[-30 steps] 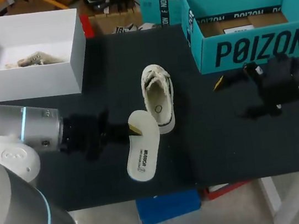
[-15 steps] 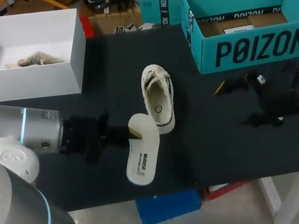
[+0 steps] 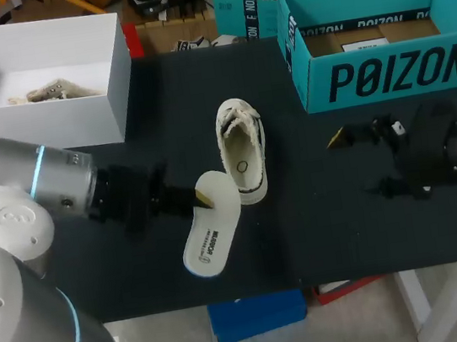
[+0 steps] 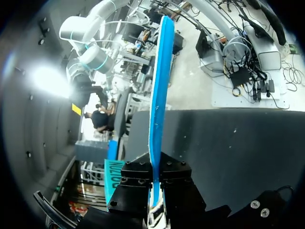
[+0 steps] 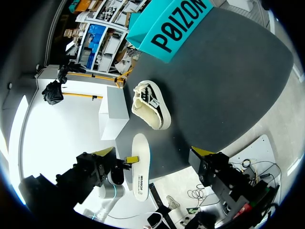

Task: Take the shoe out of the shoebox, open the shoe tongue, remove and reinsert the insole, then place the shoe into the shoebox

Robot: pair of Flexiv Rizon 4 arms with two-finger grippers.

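1. Only the left claw (image 3: 201,197) holds something: it pinches one end of the insole (image 3: 211,240).
2. Right claw (image 5: 152,151) is spread wide, holding nothing.
3. Shoe (image 3: 243,153) lies on the worktop (image 3: 323,234), just beside the insole.

Head: we look down from above, behind, on the table (image 3: 331,233).
Left wrist: we face outward, close to the insole (image 4: 159,86), edge-on.
Right wrist: we look across the table from afar.
Shared: all 3 show the insole.
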